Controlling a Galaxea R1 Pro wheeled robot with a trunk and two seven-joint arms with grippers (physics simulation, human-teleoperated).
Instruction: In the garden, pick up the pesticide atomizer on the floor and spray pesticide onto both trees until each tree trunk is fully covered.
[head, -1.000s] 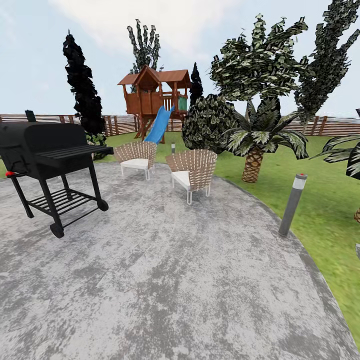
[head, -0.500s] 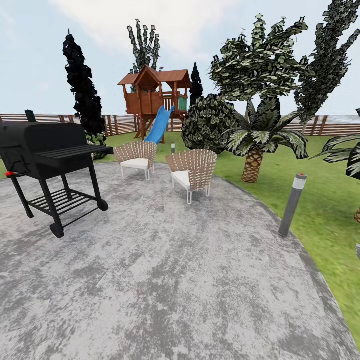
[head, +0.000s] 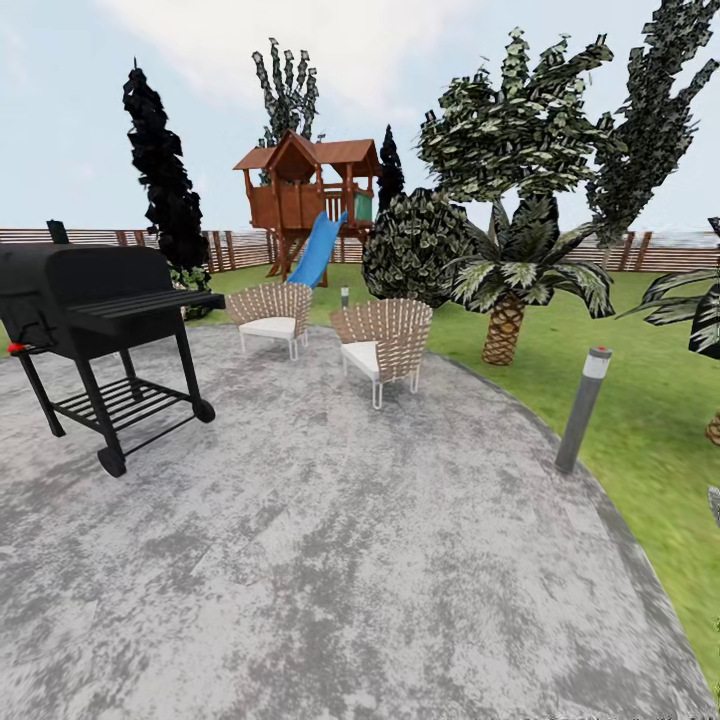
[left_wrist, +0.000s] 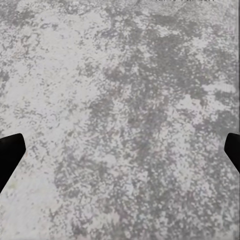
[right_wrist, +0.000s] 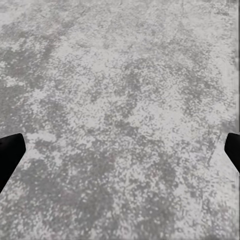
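In the head view the robot stood on a grey paved patio (head: 330, 560), with a black grill (head: 95, 300) at the left of the frame, two wicker chairs (head: 385, 340) near the middle and a wooden playhouse with a blue slide (head: 305, 200) in the upper middle. Green lawn (head: 650, 400) of the garden ran down the right side, with a short palm (head: 505, 325) and a bollard lamp (head: 583, 408) on it and a slatted fence (head: 235, 250) behind. I could pick out no atomizer and no thick pale trunk here, so I judged the task not yet started: finding, picking up and spraying all remained

In the left wrist view the left hand (left_wrist: 120, 155) was spread wide and empty, its dark fingertips (left_wrist: 9, 150) at the frame's edges over bare paving

In the right wrist view the right hand (right_wrist: 120, 152) was likewise released and held nothing above the paving
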